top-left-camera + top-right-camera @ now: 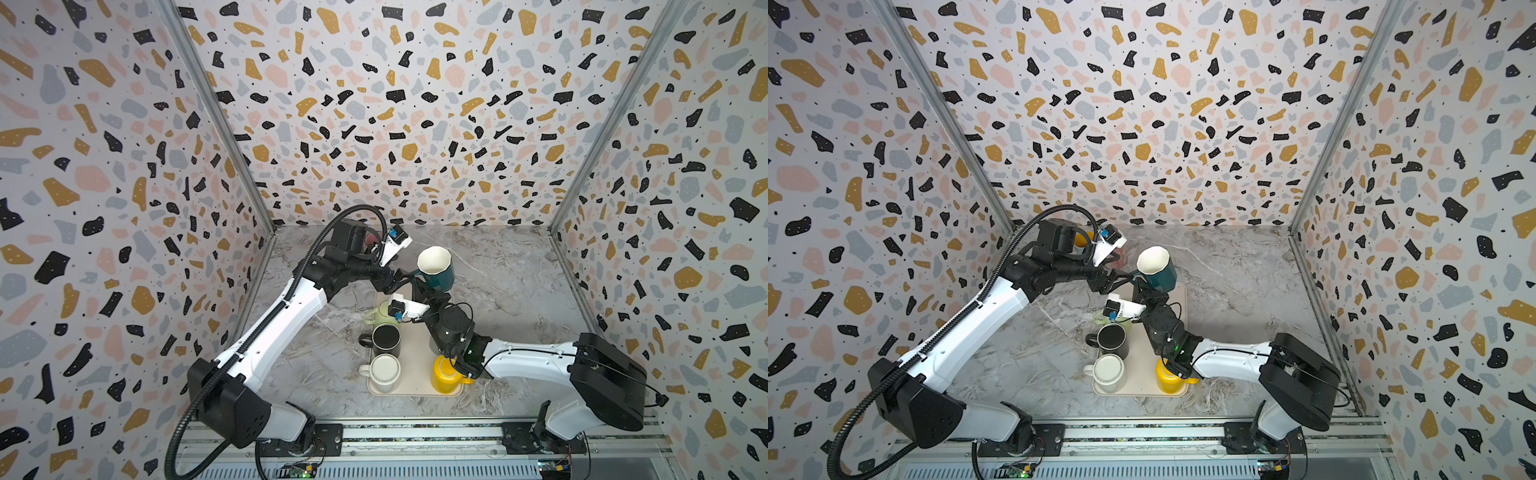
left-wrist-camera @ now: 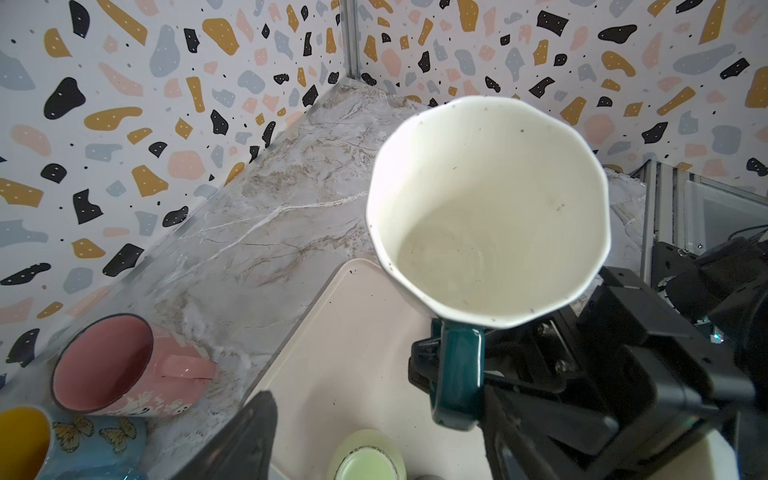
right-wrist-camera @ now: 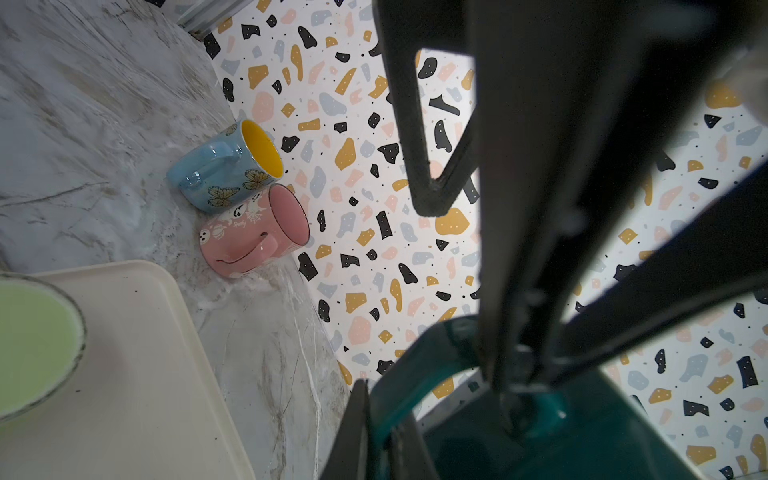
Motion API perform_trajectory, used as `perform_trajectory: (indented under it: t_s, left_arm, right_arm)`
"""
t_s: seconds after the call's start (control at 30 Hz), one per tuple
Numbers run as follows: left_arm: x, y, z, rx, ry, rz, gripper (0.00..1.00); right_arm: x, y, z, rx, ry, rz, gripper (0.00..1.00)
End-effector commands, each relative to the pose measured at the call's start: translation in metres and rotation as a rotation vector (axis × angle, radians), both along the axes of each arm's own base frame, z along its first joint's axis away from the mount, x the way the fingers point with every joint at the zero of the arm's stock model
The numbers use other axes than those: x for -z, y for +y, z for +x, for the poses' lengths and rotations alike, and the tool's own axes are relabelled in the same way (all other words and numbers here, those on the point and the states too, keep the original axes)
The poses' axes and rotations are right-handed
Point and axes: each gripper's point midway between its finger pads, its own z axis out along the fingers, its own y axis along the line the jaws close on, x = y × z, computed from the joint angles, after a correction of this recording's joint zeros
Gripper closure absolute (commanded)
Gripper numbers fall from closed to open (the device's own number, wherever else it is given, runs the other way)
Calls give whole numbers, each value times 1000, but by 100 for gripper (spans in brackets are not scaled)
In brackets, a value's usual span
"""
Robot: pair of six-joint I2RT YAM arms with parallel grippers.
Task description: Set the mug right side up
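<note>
A teal mug [image 1: 437, 271] with a white inside [image 2: 486, 208] hangs in the air over the far end of the tray, its mouth facing up and slightly tilted in both top views [image 1: 1156, 268]. My right gripper [image 3: 382, 440] is shut on its teal handle [image 2: 457, 374], coming from below [image 1: 419, 287]. My left gripper [image 2: 378, 440] is open at the mug's left [image 1: 406, 277]. Its fingers [image 2: 245, 440] stand wide apart, with the handle close to the inner side of one of them.
A cream tray [image 1: 415, 353] holds a light-green mug [image 1: 380, 316], a black mug [image 1: 385, 338], a white mug [image 1: 384, 372] and a yellow mug [image 1: 444, 374]. A pink mug [image 3: 253, 232] and a blue butterfly mug [image 3: 224, 170] stand upright by the back-left wall.
</note>
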Motion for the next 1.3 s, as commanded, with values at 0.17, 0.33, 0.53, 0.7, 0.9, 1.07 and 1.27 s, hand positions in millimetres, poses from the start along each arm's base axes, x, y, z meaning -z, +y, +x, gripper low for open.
perform_trajectory:
  t_s: [0.17, 0.33, 0.53, 0.7, 0.9, 1.07, 1.27]
  left_arm:
    - [2, -20, -25, 127, 39, 0, 23]
    - [6, -23, -28, 146, 54, 8, 27]
    - [11, -24, -30, 154, 68, 26, 33]
    - [12, -22, -30, 147, 65, 34, 42]
    - [14, -25, -31, 161, 80, 28, 61]
    - [16, -24, -31, 157, 87, 36, 83]
    - [18, -23, -28, 143, 89, 43, 100]
  right_arm:
    - [-45, 1, -3, 13, -116, 116, 100]
    - [-46, 3, -2, 16, -131, 119, 100]
    - [-48, 3, 0, 29, -149, 130, 100]
    - [-51, 2, -1, 33, -164, 140, 100]
    - [-54, 3, -1, 30, -174, 149, 100]
    - [-55, 4, -1, 28, -179, 153, 100]
    - [-56, 3, 1, 42, -189, 155, 100]
